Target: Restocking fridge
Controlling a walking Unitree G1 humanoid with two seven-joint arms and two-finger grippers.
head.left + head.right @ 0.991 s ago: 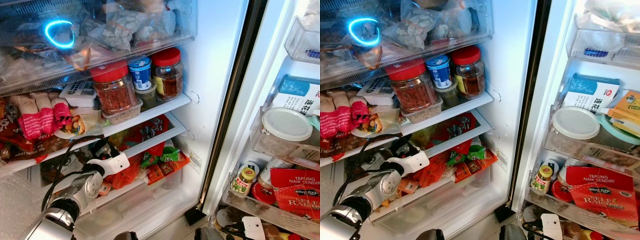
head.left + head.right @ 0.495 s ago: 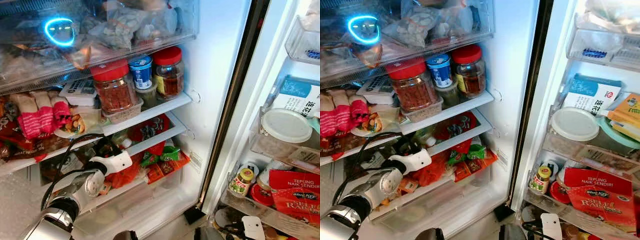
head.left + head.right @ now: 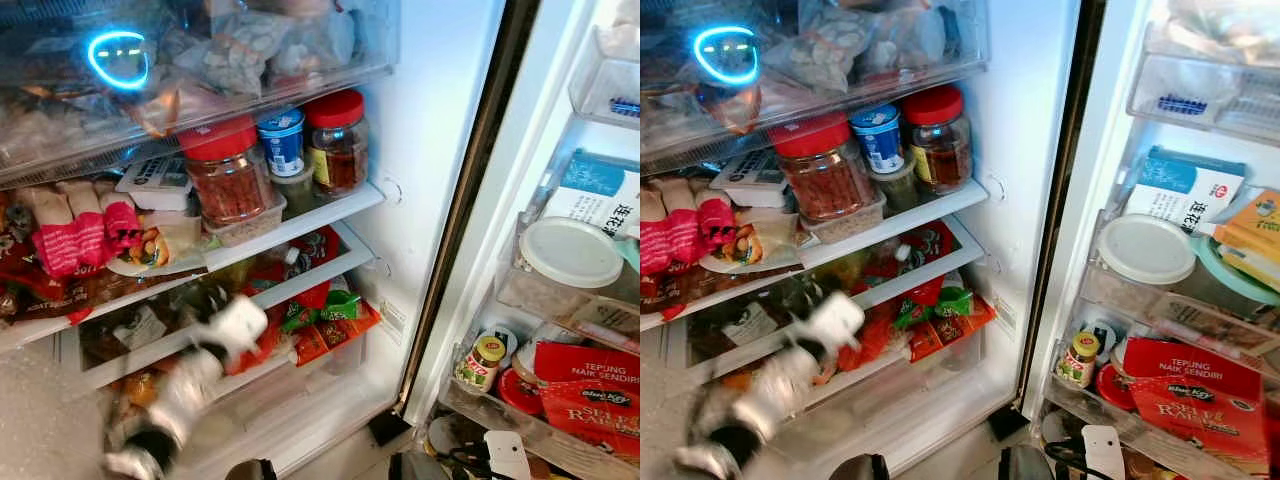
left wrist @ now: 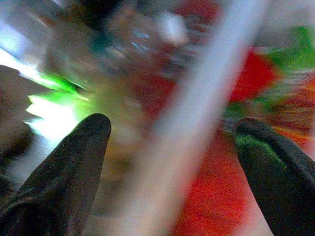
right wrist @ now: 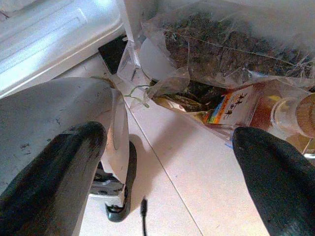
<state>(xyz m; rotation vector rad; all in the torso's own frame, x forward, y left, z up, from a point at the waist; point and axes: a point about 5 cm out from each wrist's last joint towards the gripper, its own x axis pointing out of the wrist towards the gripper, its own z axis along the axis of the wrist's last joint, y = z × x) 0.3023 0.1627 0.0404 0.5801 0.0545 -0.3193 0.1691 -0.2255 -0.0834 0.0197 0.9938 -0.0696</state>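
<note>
The fridge (image 3: 420, 130) stands open, its shelves crowded. On the upper glass shelf (image 3: 330, 212) are two red-lidded jars (image 3: 228, 180), with a blue-topped tub (image 3: 282, 142) between them and a clear box under the nearer jar. Left of these lie pink packets (image 3: 85, 232) and a white tray (image 3: 155, 180). Above, a clear drawer (image 3: 250, 50) holds bagged food, and a blue ring of light (image 3: 118, 60) glows at its left. The shelf below carries red and green snack packets (image 3: 325, 315), and a clear bin (image 3: 270, 420) sits at the bottom.

The left hand (image 3: 215, 300) is at the front of that lower shelf, close to the red packets, its white wrist and silver arm heavily blurred. In the left wrist view its two black fingers (image 4: 64, 167) are spread wide with nothing between them; a pale shelf edge (image 4: 202, 123) runs across in front, and red and green blurs lie behind it.

The right hand (image 5: 167, 177) hangs low over a pale tiled floor (image 5: 197, 187), fingers wide apart and empty. Near it in the door's bottom rack are a bag of dark dried stuff (image 5: 231, 44) and an upright bottle (image 5: 261, 110).

The door racks (image 3: 560, 300) on the right hold a white-lidded tub (image 3: 572, 250), a blue-and-white box (image 3: 600, 195), a small yellow-capped jar (image 3: 482, 362) and a red packet (image 3: 590, 385).
</note>
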